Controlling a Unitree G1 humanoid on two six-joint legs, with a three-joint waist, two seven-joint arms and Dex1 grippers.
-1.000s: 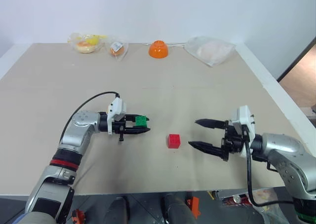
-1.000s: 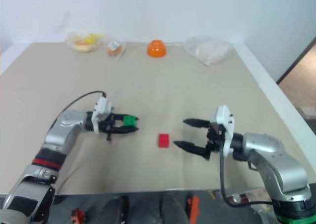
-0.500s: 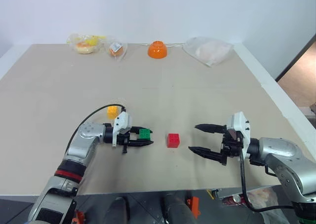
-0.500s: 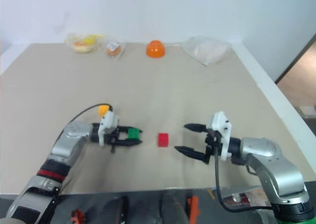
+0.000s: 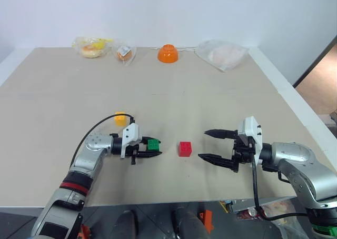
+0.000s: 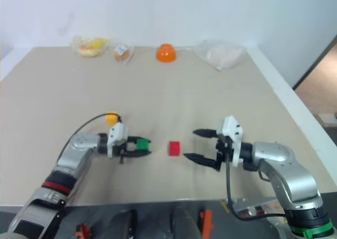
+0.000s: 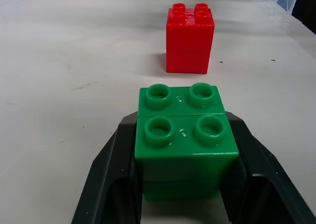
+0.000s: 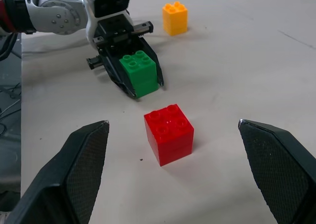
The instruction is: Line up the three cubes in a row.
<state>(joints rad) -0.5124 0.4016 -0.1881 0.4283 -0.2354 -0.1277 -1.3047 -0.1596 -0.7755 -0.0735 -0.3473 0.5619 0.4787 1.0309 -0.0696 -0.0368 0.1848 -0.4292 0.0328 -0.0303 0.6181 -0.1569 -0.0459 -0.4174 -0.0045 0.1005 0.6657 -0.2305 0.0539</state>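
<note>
My left gripper (image 5: 152, 147) pinches the green cube (image 5: 153, 143) between its two black fingers, one finger pressed against each side, studs facing up. It sits low over the table (image 5: 210, 91), pointing toward 3 o'clock; I cannot tell whether the cube's base touches the surface.

The red cube (image 5: 185, 149) stands on the table just at 3 o'clock from the green one, near it but apart, studs up. The yellow cube (image 5: 120, 118) stands at about 10 o'clock from the green cube, beyond my left wrist and clear of it.

My right gripper (image 5: 208, 145) has its fingers spread wide, holding nothing. It points toward 9 o'clock at the red cube, which lies just off its fingertips, not touching either.

Along the far edge at 12 o'clock lie an orange bowl (image 5: 168, 53), upside down, and three clear bags (image 5: 222, 53).
</note>
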